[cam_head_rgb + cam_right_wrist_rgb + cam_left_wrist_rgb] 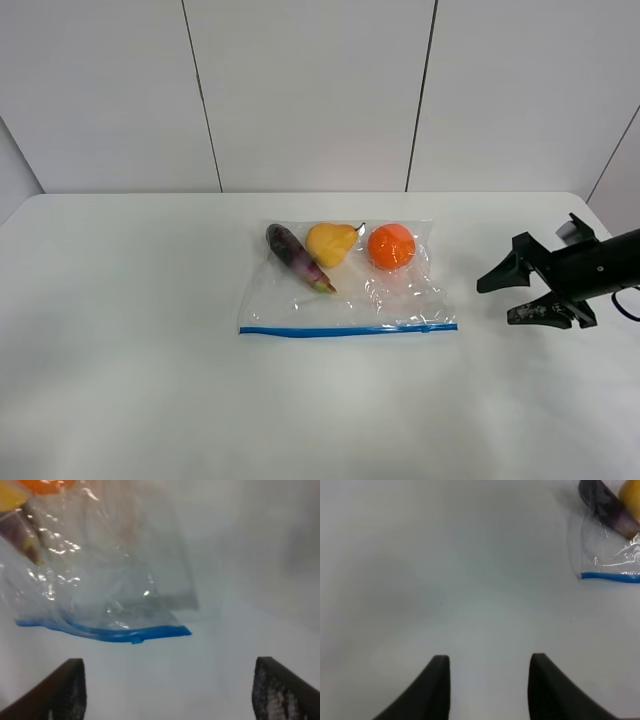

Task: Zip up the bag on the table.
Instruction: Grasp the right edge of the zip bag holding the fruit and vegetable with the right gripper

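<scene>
Right arm [605, 262]: black, enters from the right edge of the high view, lying roughly level and reaching toward the middle. Right end effector [494, 303] at its tip points to the left of that view, tilted slightly down. Jaws spread wide, one finger higher than the other, nothing between them. Its wrist view shows the same: right end effector [170, 695], two dark fingers [65, 690] far apart, gap empty. Left end effector [490, 687] shows only in its own wrist view: two black tapered fingers [432, 687], jaws parted moderately, nothing gripped, tips clear of any contact.
</scene>
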{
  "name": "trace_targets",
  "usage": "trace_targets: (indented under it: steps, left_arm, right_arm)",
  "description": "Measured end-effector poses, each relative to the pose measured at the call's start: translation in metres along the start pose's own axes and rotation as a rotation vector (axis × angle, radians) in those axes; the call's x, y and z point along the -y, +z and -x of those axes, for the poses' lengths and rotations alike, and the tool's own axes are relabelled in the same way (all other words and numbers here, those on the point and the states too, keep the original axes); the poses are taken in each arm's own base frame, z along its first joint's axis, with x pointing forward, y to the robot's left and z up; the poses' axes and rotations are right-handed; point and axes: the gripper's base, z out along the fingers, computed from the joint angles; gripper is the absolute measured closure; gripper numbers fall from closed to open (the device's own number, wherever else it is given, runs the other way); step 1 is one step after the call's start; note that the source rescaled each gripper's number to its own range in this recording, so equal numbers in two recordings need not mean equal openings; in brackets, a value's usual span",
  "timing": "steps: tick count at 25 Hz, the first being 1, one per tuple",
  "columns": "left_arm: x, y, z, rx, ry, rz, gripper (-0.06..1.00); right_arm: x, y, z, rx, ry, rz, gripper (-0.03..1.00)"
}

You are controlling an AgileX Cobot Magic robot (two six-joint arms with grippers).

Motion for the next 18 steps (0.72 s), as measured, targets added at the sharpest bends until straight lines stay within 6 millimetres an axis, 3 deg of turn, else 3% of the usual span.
trace_targets:
  steps: [18]
  left_arm:
    - [0.000,0.000,0.000,0.000,0.000,-0.001,0.40]
  right_arm:
    - [0.026,0.043,0.006,-0.065,0.004,0.147,0.24]
